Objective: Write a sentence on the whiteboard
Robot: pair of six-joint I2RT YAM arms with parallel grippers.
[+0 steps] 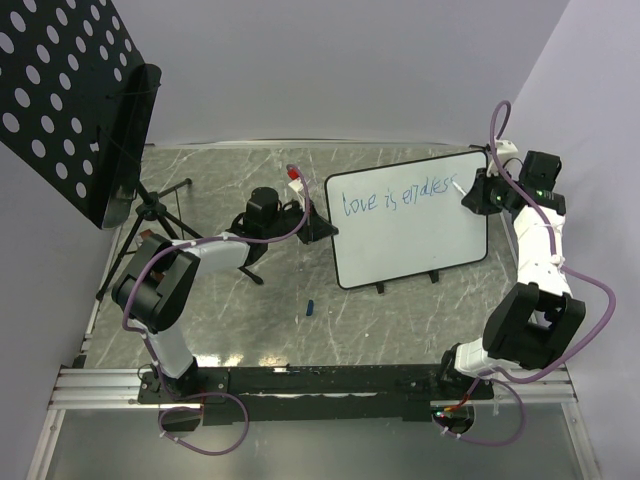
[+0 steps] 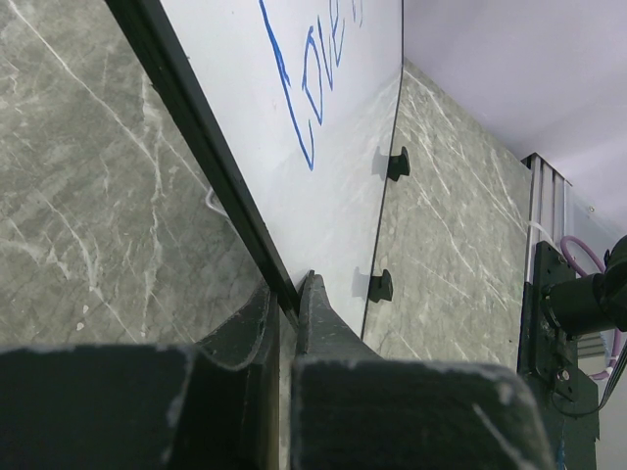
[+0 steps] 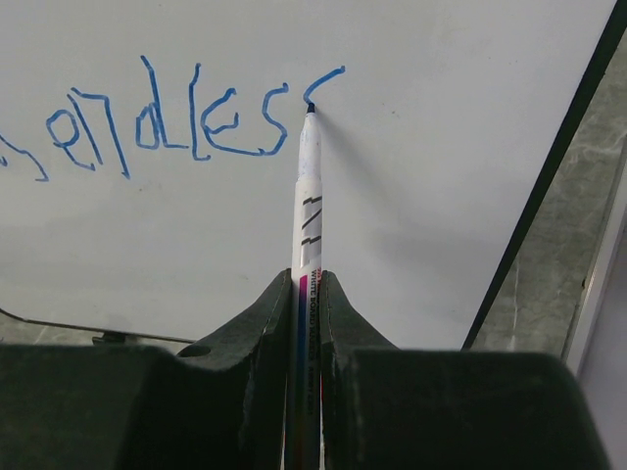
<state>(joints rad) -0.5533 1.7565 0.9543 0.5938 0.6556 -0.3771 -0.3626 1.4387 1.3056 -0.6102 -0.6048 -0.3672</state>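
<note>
The whiteboard (image 1: pixel 420 240) stands tilted on small black feet at mid-table, with the blue sentence (image 1: pixel 395 197) "love is endless" along its top. My left gripper (image 1: pixel 325 228) is shut on the board's black left rim; the left wrist view shows that rim (image 2: pixel 225 196) pinched between the fingers of the gripper (image 2: pixel 289 294), with blue strokes (image 2: pixel 294 108) above. My right gripper (image 3: pixel 306 279) is shut on a white marker (image 3: pixel 306 196). Its tip touches the board (image 3: pixel 441 147) at a half-drawn last letter after "endles" (image 3: pixel 196 127). Seen from the top, this gripper (image 1: pixel 470 195) is at the board's upper right.
A black perforated panel (image 1: pixel 70 90) on a tripod stand (image 1: pixel 150 210) fills the far left. A small blue cap (image 1: pixel 310 307) lies on the marble table in front of the board. A white cable clip sits on my right gripper, near the board's right corner. Walls close in at the back and on the right.
</note>
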